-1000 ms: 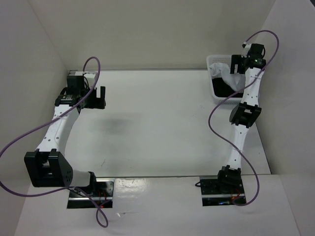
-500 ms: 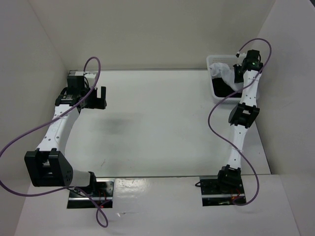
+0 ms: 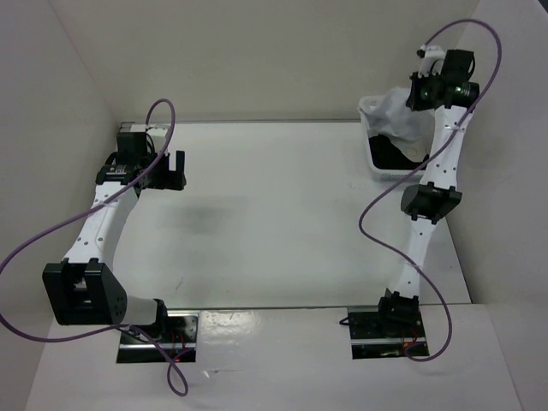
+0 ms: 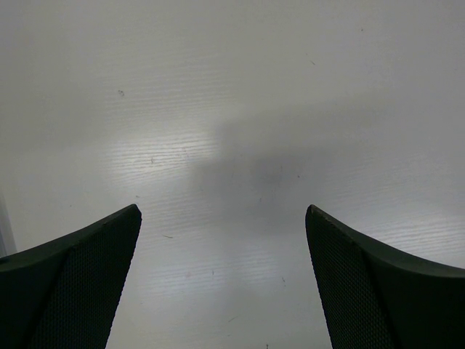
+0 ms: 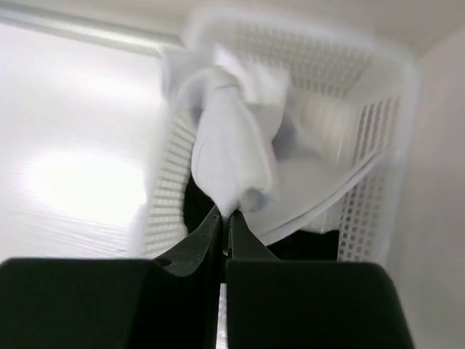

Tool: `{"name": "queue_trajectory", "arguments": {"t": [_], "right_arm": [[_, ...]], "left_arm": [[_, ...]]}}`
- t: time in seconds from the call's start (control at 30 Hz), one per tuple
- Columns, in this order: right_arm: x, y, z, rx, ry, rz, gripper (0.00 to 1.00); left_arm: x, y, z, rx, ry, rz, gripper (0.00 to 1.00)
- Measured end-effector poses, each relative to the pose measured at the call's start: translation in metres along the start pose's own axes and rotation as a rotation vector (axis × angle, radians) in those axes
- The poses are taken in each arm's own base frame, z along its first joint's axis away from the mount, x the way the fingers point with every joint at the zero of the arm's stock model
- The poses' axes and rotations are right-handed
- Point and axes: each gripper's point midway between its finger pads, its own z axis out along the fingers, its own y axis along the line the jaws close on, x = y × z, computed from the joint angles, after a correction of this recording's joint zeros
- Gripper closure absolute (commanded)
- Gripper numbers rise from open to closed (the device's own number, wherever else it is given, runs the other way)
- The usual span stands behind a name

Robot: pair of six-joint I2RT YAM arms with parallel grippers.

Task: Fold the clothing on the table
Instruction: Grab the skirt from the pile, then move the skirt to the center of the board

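Right wrist view is showing the right gripper (image 5: 224,218) pinching the white clothing (image 5: 232,145) between closed fingertips, the cloth hanging bunched over the white basket (image 5: 363,196) in the upper right of the frame (a black garment (image 3: 390,156) is lying inside it). In the left wrist view, the left gripper (image 4: 221,214) is hovering wide open over the table (image 4: 218,87), holding nothing.

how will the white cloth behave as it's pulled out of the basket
Probably floppy: the cloth hangs bunched from the shut right claw. Likely light, as a thin pinch holds it. It may drag on the basket rim.
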Motion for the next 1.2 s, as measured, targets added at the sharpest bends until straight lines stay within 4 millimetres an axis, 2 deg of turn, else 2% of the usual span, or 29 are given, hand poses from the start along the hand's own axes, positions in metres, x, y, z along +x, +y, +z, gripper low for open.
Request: {"name": "queue_trajectory", "arguments": {"t": [0.1, 0.17, 0.23, 0.33, 0.4, 0.47, 0.63, 0.73, 0.77, 0.87, 1.0, 1.07, 1.13, 1.2], "right_arm": [[-0.072, 0.043, -0.078, -0.013, -0.184, -0.082, 1.0], [-0.115, 0.089, -0.136, -0.047, -0.318, -0.155, 1.0], [-0.141, 0.134, -0.18, -0.091, -0.419, -0.218, 1.0], [-0.161, 0.208, -0.232, -0.203, -0.532, -0.305, 1.0], [-0.162, 0.245, -0.249, -0.281, -0.561, -0.343, 1.0], [-0.158, 0.268, -0.253, -0.341, -0.558, -0.363, 1.0], [-0.136, 0.292, -0.24, -0.452, -0.469, -0.368, 1.0], [-0.122, 0.299, -0.222, -0.5, -0.397, -0.358, 1.0], [-0.115, 0.3, -0.21, -0.514, -0.357, -0.352, 0.86], [-0.087, 0.304, -0.163, -0.509, -0.208, -0.323, 0.02], [-0.032, 0.303, -0.072, -0.426, 0.038, -0.299, 0.01], [-0.003, 0.302, -0.037, -0.392, 0.146, -0.283, 0.01], [0.021, 0.3, -0.018, -0.378, 0.23, -0.263, 0.01], [0.029, 0.303, -0.018, -0.376, 0.261, -0.251, 0.01]], "left_arm": [[0.0, 0.0, 0.0, 0.002, 0.0, 0.0, 0.0], [0.0, 0.0, 0.0, 0.002, 0.0, 0.001, 0.0], [0.0, 0.0, 0.0, 0.002, 0.001, 0.001, 0.0], [0.002, -0.001, 0.001, 0.006, 0.004, 0.0, 0.0], [0.003, -0.002, 0.001, 0.009, 0.007, 0.0, 0.0], [0.004, -0.002, 0.001, 0.01, 0.008, 0.0, 0.0], [0.004, -0.002, 0.001, 0.01, 0.009, -0.001, 0.0], [0.004, -0.002, 0.001, 0.014, 0.009, -0.001, 0.0], [0.004, -0.003, 0.001, 0.015, 0.009, 0.0, 0.0], [0.004, -0.003, 0.001, 0.018, 0.009, 0.01, 0.0], [0.005, -0.004, 0.001, 0.028, 0.011, 0.017, 0.0], [0.005, -0.005, 0.001, 0.035, 0.012, 0.018, 0.0], [0.005, -0.007, 0.0, 0.045, 0.013, 0.021, 0.0], [0.005, -0.01, -0.002, 0.061, 0.008, 0.026, 0.0]]}}
